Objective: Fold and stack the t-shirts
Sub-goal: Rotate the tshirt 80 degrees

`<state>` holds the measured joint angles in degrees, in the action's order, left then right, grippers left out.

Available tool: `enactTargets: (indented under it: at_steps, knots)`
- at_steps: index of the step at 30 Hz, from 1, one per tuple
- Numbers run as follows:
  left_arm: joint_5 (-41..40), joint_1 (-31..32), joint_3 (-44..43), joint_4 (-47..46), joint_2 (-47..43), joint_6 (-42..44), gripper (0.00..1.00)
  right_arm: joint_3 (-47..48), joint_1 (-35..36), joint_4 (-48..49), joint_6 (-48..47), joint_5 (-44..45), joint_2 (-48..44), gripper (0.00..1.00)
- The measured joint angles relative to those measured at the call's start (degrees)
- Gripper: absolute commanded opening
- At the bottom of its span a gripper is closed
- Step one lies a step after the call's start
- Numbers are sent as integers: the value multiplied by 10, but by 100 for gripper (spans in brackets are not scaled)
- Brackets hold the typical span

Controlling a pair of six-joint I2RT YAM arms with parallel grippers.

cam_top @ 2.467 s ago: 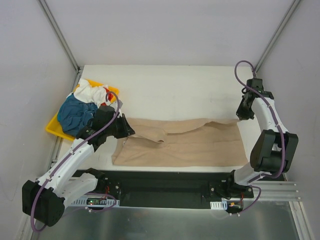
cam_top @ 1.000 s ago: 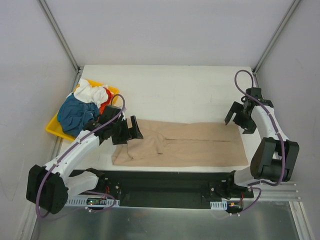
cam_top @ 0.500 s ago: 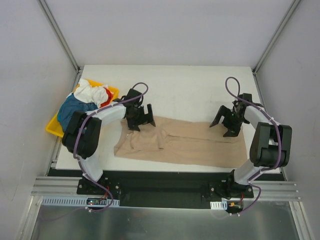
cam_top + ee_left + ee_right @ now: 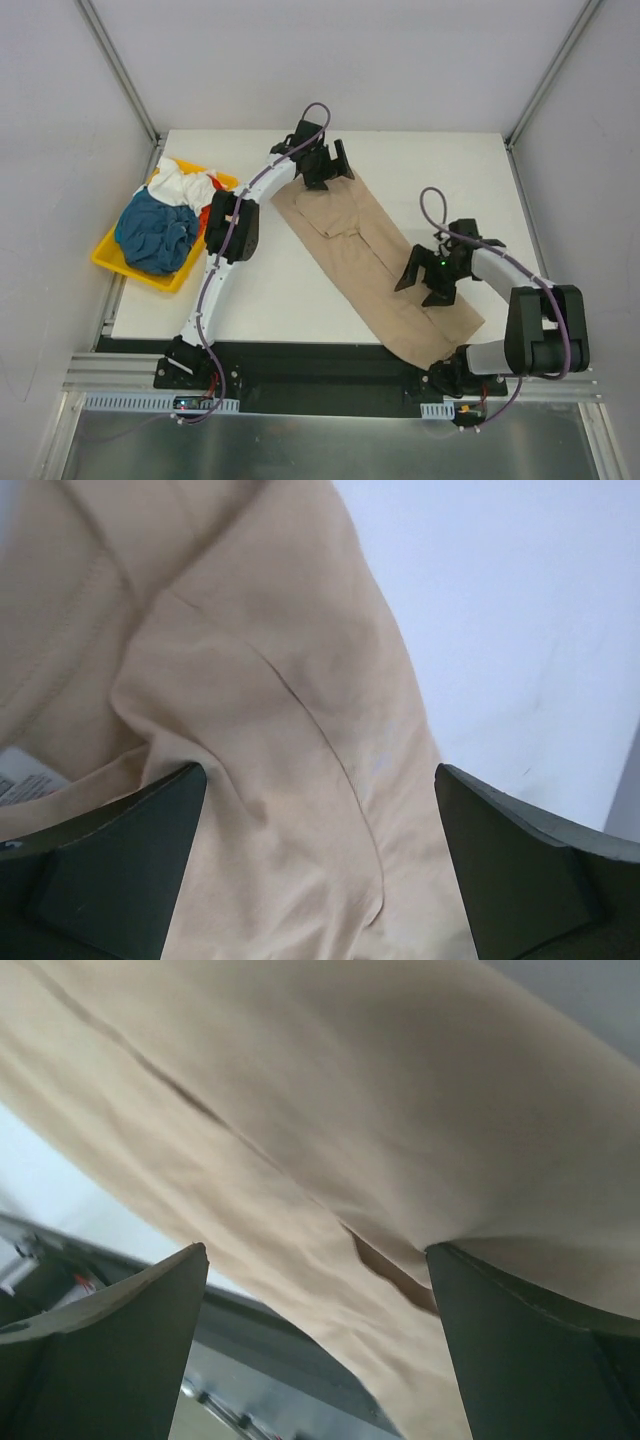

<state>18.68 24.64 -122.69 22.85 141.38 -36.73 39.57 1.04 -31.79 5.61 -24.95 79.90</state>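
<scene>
Across the worktop (image 4: 290, 290), from its far edge toward the near right corner, the tan t-shirt (image 4: 375, 255) lay slantwise, folded long and narrow. Over its far end the left hand (image 4: 327, 178) hovered spread, the right hand (image 4: 423, 287) spread over its near end; neither pinched cloth.
</scene>
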Motion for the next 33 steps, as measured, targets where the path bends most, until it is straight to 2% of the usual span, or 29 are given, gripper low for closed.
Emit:
enactTargets:
  at_steps: [2,4,9,13,21,27,29,33]
  knots:
    - [13,0,-111,2,67,-14,99,-9,55,1,9,-16,-5,97]
    - [13,1,-171,-2,106,-32,99,-12,114,7,19,-32,-4,97]
    - [7,3,-188,-57,130,-99,99,10,278,10,24,-58,17,97]
    - [7,5,-206,-110,157,-144,99,67,343,-26,2,-59,26,97]
    - [3,9,-207,-164,166,-169,100,134,334,-93,-23,40,-50,96]
    - [21,17,-204,-189,167,-166,99,173,256,-91,-22,78,-78,97]
    - [30,17,-177,-197,151,-153,99,195,237,-82,-23,78,-72,97]
    - [32,20,-59,-189,59,-98,99,246,223,-70,-27,78,-30,97]
